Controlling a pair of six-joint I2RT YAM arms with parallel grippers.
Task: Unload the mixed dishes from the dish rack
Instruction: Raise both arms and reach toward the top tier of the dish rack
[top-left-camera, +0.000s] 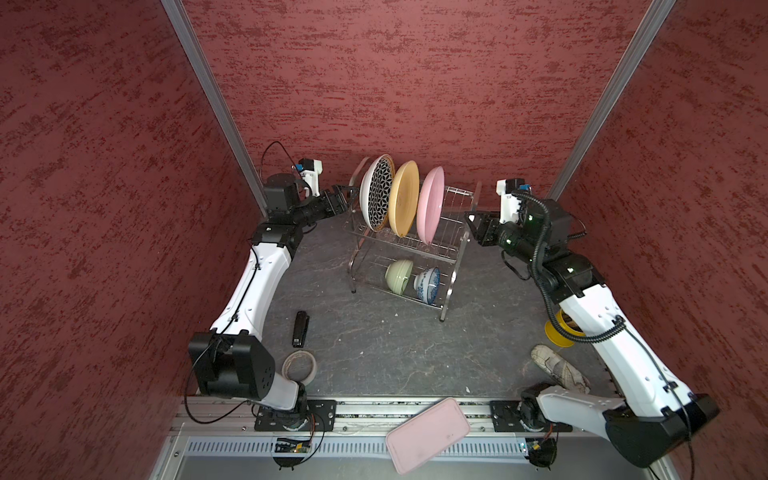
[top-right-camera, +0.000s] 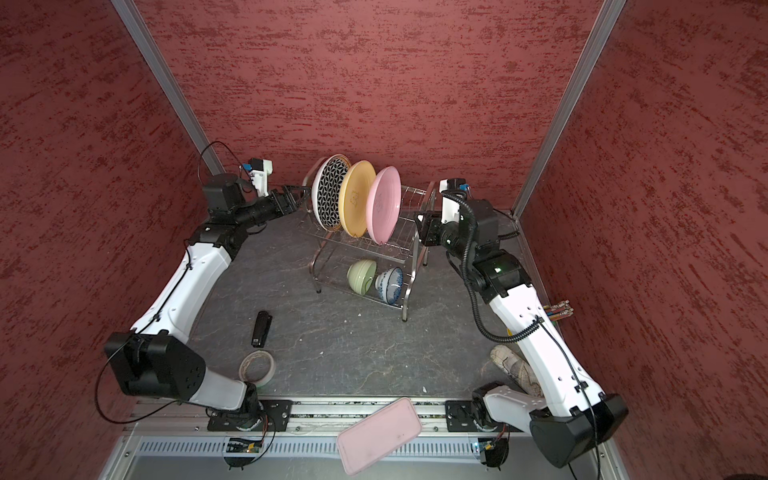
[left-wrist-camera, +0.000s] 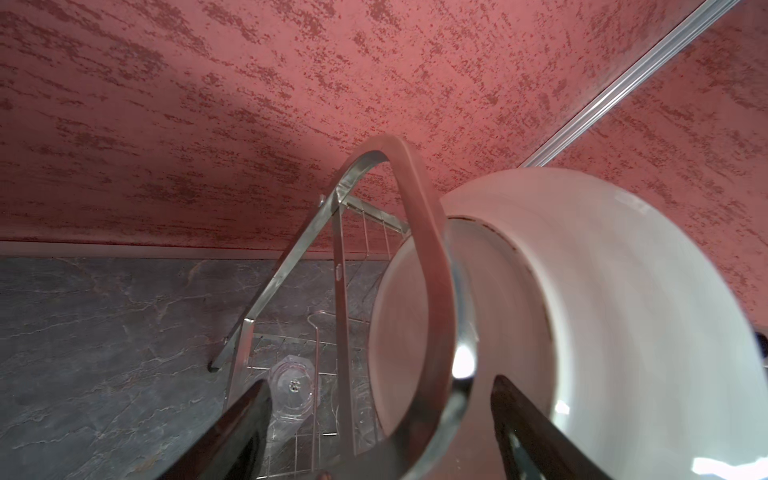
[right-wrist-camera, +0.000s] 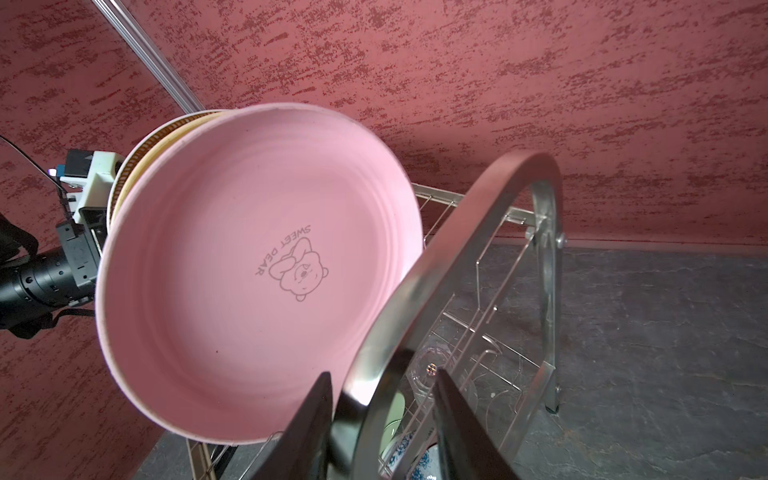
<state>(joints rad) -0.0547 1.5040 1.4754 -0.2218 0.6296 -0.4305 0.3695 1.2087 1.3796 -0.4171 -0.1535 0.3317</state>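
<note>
Centre of both top views: the dish rack (top-left-camera: 446, 305) stands loaded. The left gripper (top-left-camera: 348, 194) is at its left hoop, jaws wide astride the steel band and gripping nothing. The right gripper (top-left-camera: 471, 217) straddles the right hoop, jaws narrower, a gap showing beside the band. Between them, upright on the upper tier, are the geometric plate (top-left-camera: 380, 193), yellow-orange plate (top-left-camera: 405, 199) and pink plate (top-left-camera: 430, 203).

Soft, even light from above; both top views dim toward their corners. In the left wrist view the shiny steel wire rack (left-wrist-camera: 463, 368) blurs close up and carries white glare.
</note>
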